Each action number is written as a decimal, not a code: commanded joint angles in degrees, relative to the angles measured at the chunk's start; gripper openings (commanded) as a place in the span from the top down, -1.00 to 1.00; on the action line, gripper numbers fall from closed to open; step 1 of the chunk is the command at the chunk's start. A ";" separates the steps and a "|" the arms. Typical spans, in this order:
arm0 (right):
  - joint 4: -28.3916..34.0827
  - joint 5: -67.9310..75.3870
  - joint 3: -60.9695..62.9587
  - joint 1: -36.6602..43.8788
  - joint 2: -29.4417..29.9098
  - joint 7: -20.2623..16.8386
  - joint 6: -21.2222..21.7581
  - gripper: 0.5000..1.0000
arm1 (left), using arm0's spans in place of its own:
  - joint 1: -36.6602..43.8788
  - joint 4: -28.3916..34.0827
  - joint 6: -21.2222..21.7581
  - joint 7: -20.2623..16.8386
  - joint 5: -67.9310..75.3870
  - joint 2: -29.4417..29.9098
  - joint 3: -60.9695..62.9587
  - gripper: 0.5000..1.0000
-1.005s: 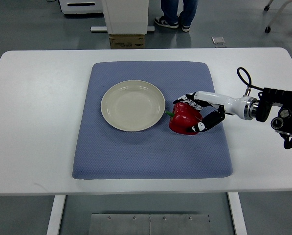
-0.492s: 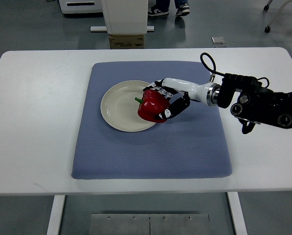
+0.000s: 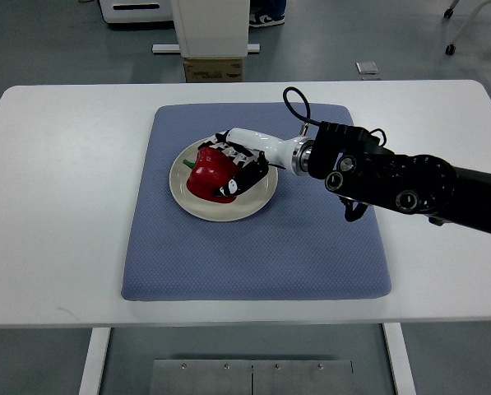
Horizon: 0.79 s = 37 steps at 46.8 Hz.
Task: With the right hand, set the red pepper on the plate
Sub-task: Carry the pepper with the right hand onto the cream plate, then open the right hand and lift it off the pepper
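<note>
Currently right hand (image 3: 233,166) clasped around red pepper (image 3: 208,172), pepper positioned over cream plate (image 3: 220,178), plate resting on blue mat (image 3: 253,247), mat centred on white worktop (image 3: 56,206), contact with plate unclear.

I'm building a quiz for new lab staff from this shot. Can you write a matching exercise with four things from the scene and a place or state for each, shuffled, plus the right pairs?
Things:
1. red pepper
2. plate
3. blue mat
4. cardboard box

Places or states:
A. spread over the middle of the white table
B. on the floor beyond the table's far edge
C. gripped by the right hand, over the plate
D. lying on the mat, left of its centre

Pairs: 1-C, 2-D, 3-A, 4-B
</note>
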 commanded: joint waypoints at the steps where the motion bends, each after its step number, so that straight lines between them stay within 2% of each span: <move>1: -2.25 0.05 0.74 -0.26 1.18 -0.66 -0.11 1.00 | -0.01 0.00 0.02 0.00 0.00 0.00 0.00 -1.00; 9: -5.33 -0.04 3.47 -1.93 3.20 -3.21 -1.34 1.00 | -0.01 0.00 -0.07 0.00 0.00 0.00 0.00 -1.00; 26: -7.53 -0.04 3.56 -2.81 3.64 -3.65 -1.60 1.00 | -0.01 0.00 0.02 0.00 0.00 0.00 0.00 -1.00; 34: -7.62 0.05 3.56 -3.43 3.64 -3.21 -3.10 0.99 | -0.01 0.00 -0.07 0.00 0.00 0.00 0.00 -1.00; 37: -7.62 -0.04 3.56 -4.04 3.64 -2.95 -3.19 0.28 | -0.01 0.00 -0.07 0.00 0.00 0.00 0.00 -1.00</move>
